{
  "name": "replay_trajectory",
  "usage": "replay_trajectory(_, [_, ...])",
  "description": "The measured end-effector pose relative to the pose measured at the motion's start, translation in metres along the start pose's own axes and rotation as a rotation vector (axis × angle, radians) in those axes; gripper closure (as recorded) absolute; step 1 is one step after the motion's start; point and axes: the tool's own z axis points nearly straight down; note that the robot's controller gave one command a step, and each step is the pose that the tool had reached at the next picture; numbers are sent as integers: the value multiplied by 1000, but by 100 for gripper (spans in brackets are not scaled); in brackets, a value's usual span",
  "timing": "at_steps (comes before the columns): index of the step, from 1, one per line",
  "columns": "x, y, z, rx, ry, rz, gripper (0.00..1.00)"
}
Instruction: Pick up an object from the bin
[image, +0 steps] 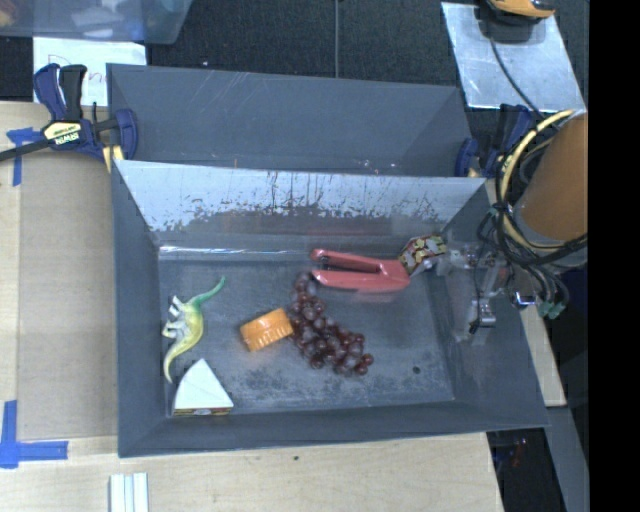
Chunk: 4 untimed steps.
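My gripper (482, 316) hangs over the bin's right slope, above and right of the floor. It has nothing in it that I can see. Nearest to it, up and to the left, lies a small brown-and-yellow spotted thing (422, 250) at the back right corner of the floor. A red stapler touches that thing and stretches left along the back wall. A bunch of dark red plastic grapes (325, 335) lies mid-floor, well left of the gripper.
An orange ridged block (266, 331) rests against the grapes' left side. A green and white toy lizard (188, 325) and a white wedge (203, 388) lie at the front left. The arm's orange cover and cables hang over the right rim.
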Motion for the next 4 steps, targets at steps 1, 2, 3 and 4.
replay_trajectory(1, [-2,1,-4,1,-8,-3,0])
replay_trajectory(2, [-39,41,57,1,-11,130,0])
replay_trajectory(3, [-71,81,71,4,-15,12,0])
replay_trajectory(4, [-88,105,71,2,-17,21,0])
